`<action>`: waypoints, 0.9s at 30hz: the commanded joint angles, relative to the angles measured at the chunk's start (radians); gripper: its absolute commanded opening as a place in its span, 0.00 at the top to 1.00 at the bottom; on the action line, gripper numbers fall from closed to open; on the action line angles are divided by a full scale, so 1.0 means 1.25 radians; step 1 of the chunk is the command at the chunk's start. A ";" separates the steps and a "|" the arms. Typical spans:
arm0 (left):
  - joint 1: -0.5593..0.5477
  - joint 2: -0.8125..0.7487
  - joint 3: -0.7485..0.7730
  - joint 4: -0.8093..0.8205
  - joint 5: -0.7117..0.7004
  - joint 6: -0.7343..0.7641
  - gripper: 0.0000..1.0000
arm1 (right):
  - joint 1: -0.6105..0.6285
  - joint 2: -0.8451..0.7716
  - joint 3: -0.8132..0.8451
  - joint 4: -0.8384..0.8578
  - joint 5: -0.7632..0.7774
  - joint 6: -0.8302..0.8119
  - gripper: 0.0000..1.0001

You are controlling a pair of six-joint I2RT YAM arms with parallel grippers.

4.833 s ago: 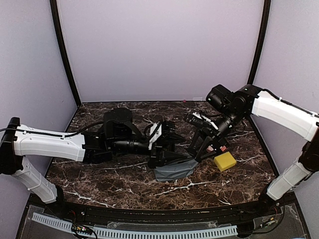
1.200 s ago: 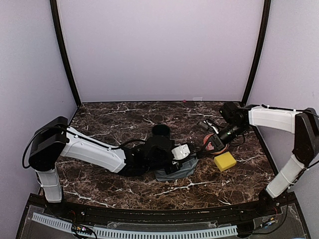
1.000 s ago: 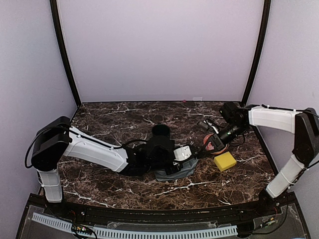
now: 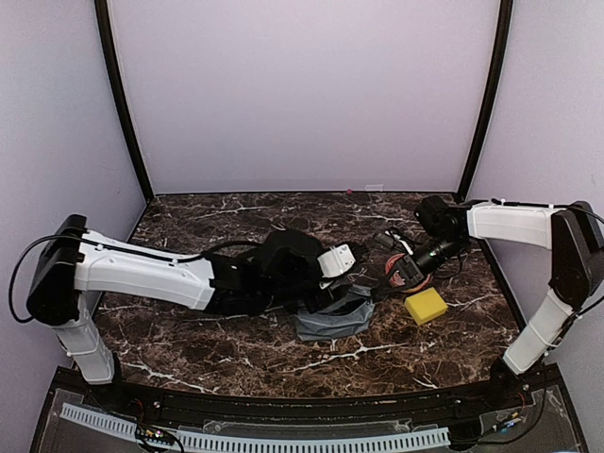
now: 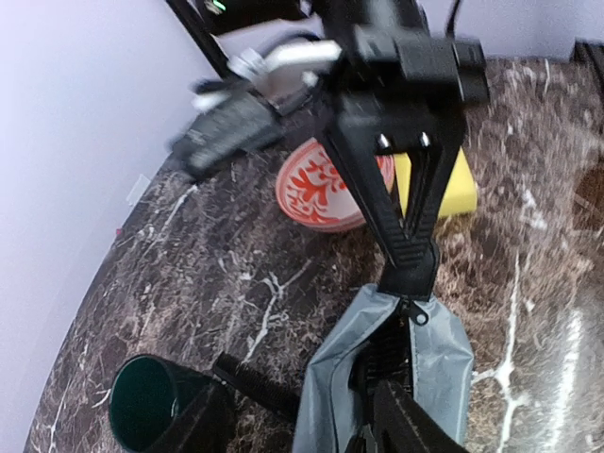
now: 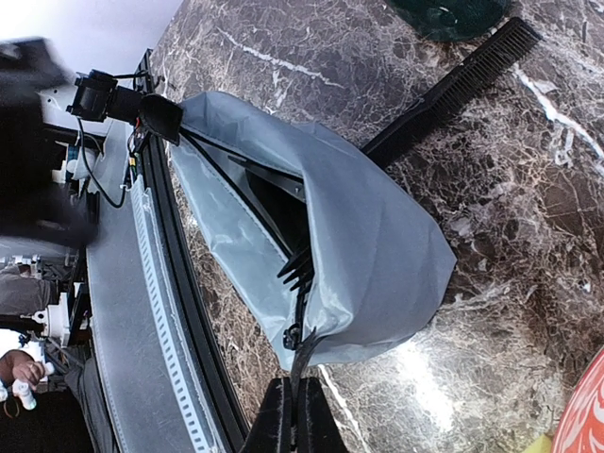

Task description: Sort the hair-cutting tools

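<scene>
Left wrist camera looks down at a grey pouch [image 5: 434, 363] lying open on the dark marble worktop [image 5: 217, 264]. The left jaws stand wide apart, one on each side of the pouch's near end, and they hold nothing. The right jaws are squeezed shut on the little black zip tab at the pouch's far end.

The long black comb [image 5: 253, 382] lies flat on the worktop. It touches the side of the pouch that faces the green cup [image 5: 142, 415]. It is just beside one left jaw but not in it. One end of the comb is hidden by the pouch. Dark things sit inside the pouch, but I cannot tell which tools they are.

The red-and-white plate [image 5: 316, 189] and the yellow sponge [image 5: 458, 184] sit past the pouch's far end, near the right jaws.

A second ago the left jaws were low on the pouch and almost shut. Now they have opened and pulled back a little, and the left arm's elbow has swung further from the pouch. The green cup showed beside the pouch from the top then, but now the arm covers it there. The pouch, the sponge and the right arm have not moved.
</scene>
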 commanded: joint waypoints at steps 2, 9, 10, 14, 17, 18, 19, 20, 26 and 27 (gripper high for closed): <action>0.003 -0.191 -0.053 -0.115 -0.072 -0.156 0.39 | -0.006 0.002 0.031 -0.020 -0.034 -0.022 1.00; 0.083 -0.297 -0.097 -0.336 0.091 -0.513 0.39 | -0.008 0.000 0.024 -0.013 -0.030 -0.022 1.00; 0.094 -0.306 -0.110 -0.345 0.123 -0.577 0.39 | -0.009 0.002 0.022 -0.011 -0.027 -0.021 1.00; 0.127 -0.316 -0.152 -0.377 0.213 -0.718 0.43 | -0.008 0.008 0.024 -0.009 -0.017 -0.021 1.00; 0.147 -0.289 -0.156 -0.406 0.262 -0.775 0.43 | -0.009 0.007 0.025 -0.009 -0.017 -0.020 1.00; 0.149 -0.279 -0.158 -0.406 0.271 -0.781 0.43 | -0.008 0.006 0.025 -0.009 -0.015 -0.019 1.00; 0.150 -0.272 -0.160 -0.396 0.282 -0.785 0.43 | -0.008 0.004 0.024 -0.008 -0.014 -0.019 1.00; 0.151 -0.267 -0.165 -0.383 0.297 -0.786 0.44 | -0.009 0.004 0.023 -0.007 -0.013 -0.018 1.00; 0.158 -0.223 -0.162 -0.353 0.347 -0.787 0.56 | -0.009 -0.008 0.011 0.005 -0.004 -0.010 1.00; 0.160 -0.216 -0.158 -0.360 0.349 -0.786 0.58 | -0.009 -0.009 0.011 0.006 -0.003 -0.010 1.00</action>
